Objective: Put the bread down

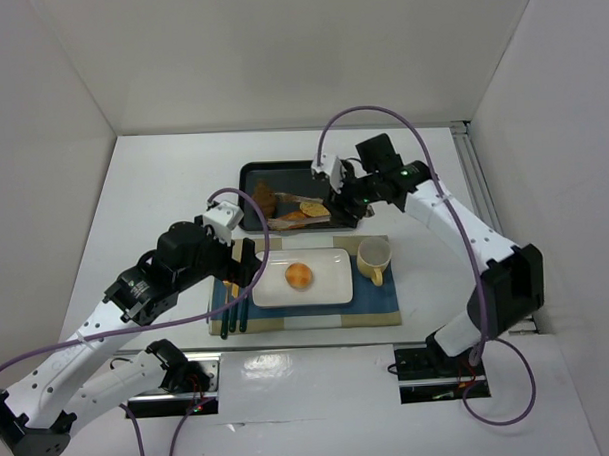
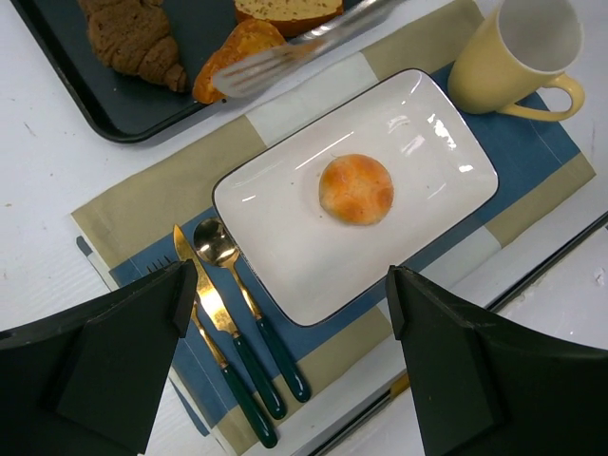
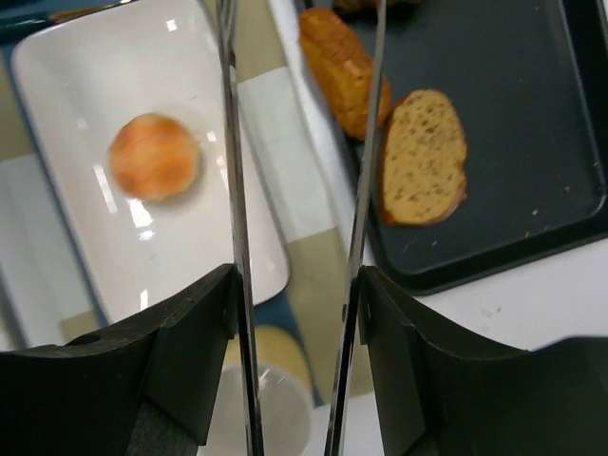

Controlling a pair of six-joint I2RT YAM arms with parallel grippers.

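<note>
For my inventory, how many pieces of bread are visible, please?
4: a bun on the white plate; a croissant, a crusty chunk and a slice on the black tray. The tongs may hide others.

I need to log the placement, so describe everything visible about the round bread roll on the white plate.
The round golden-orange bread roll is a small smooth dome, mottled darker on top and paler toward its edge, whole and uncut as far as shows. It sits dome up, roughly at the middle of the white rectangular ceramic plate, resting on the plate's glossy surface and touching nothing else. The metal tongs are clear of it, and nothing covers it.
</note>
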